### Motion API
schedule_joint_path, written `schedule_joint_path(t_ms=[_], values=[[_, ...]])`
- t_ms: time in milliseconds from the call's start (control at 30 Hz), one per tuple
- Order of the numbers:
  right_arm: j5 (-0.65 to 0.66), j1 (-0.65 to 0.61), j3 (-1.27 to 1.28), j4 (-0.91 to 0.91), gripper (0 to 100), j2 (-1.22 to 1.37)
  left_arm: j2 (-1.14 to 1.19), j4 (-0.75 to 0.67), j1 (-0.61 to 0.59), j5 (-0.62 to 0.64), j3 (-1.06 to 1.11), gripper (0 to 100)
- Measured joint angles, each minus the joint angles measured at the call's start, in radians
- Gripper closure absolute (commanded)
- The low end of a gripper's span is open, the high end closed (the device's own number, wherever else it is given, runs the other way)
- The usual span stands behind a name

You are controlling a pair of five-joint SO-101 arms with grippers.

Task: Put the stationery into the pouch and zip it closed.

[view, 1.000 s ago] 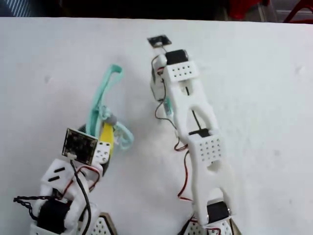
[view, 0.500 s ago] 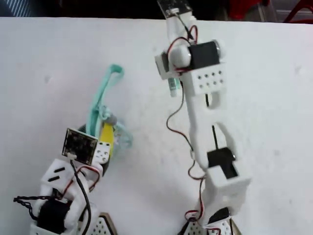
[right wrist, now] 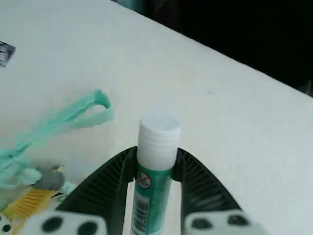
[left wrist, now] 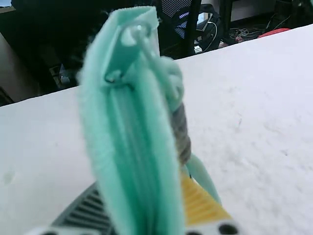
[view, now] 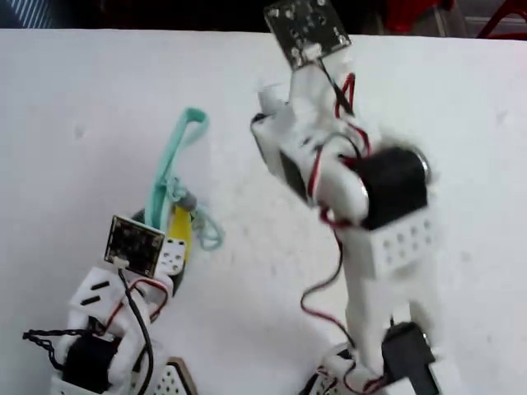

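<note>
Pouch (left wrist: 132, 122) in left hand (left wrist: 142, 218), glue stick (right wrist: 157, 139) in right hand (right wrist: 155, 157).

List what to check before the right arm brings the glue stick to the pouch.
1. Glue stick secure in the right gripper: ok. Both fingers press its sides, white cap pointing outward.
2. Pouch steadied by the left gripper: ok. It stands on edge on the table, pinched at its near end.
3. Pouch mouth open wide enough: cannot tell. From the high view it looks like a narrow slit.
4. Glue stick lined up over the mouth: not ok. The pouch stands apart from it, off to one side.
5. Glue stick's tilt suited to the slit: cannot tell.
</note>
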Motion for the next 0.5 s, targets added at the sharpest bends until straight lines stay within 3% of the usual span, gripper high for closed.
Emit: schedule_joint_path(t_ms=[167,500], values=[[0.028,-0.077,0.003,0.0,98.1,-0.127,0.0,0.0,0.0,0.0,0.0,97],[0.072,-0.078,0.003,-0.002,98.1,-0.196,0.0,0.0,0.0,0.0,0.0,97]])
